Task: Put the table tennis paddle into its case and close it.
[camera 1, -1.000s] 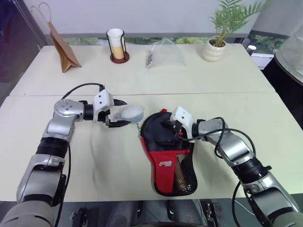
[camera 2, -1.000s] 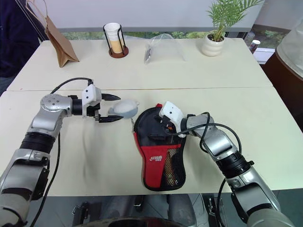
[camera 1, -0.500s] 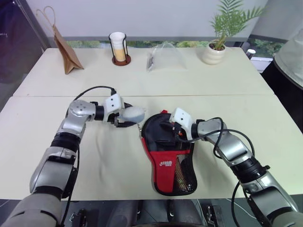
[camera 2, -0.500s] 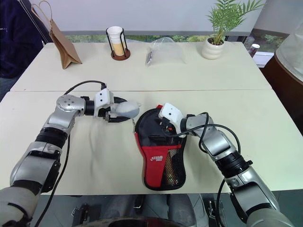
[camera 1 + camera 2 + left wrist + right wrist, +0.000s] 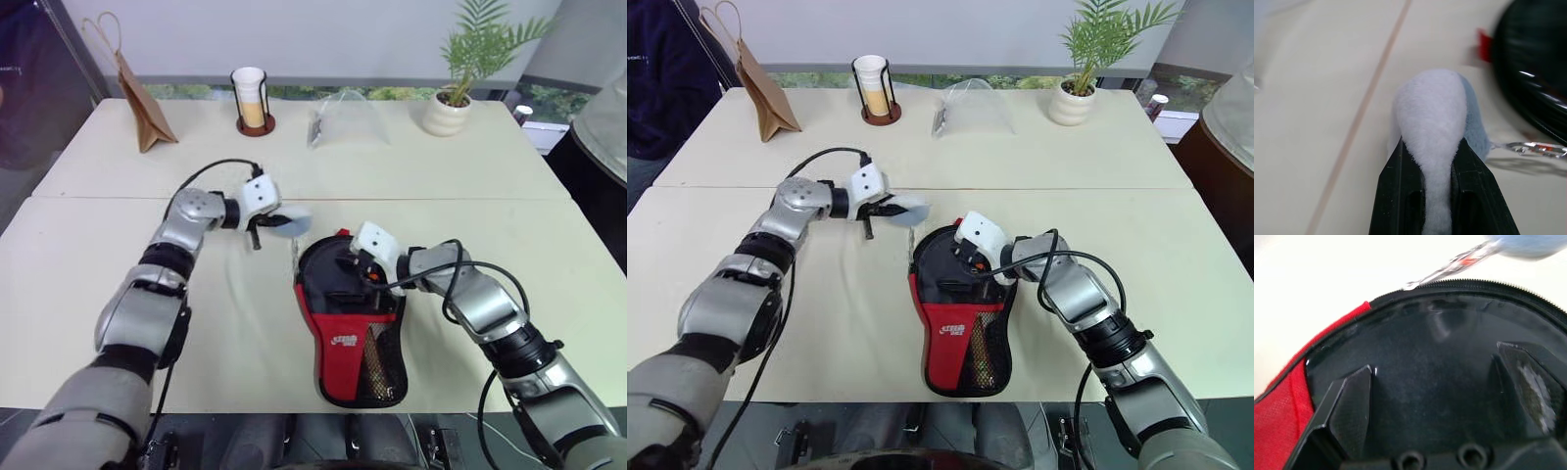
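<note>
My left gripper (image 5: 1437,196) pinches the fuzzy pouch (image 5: 1435,122) beside the case (image 5: 960,313) (keyring attached); right gripper (image 5: 1442,401) spread wide over its outer face.

Near half of table (image 5: 88,294) bare to the left of case (image 5: 345,338) and to its right; open passage there. Centre blocked by case with right end effector (image 5: 361,270) over its round end, left end effector (image 5: 266,223) clamping grey fuzzy pouch (image 5: 290,222) just beside it. Far edge lined by paper bag (image 5: 140,108), cup holder (image 5: 251,98), clear bag (image 5: 345,116), plant pot (image 5: 446,113)
</note>
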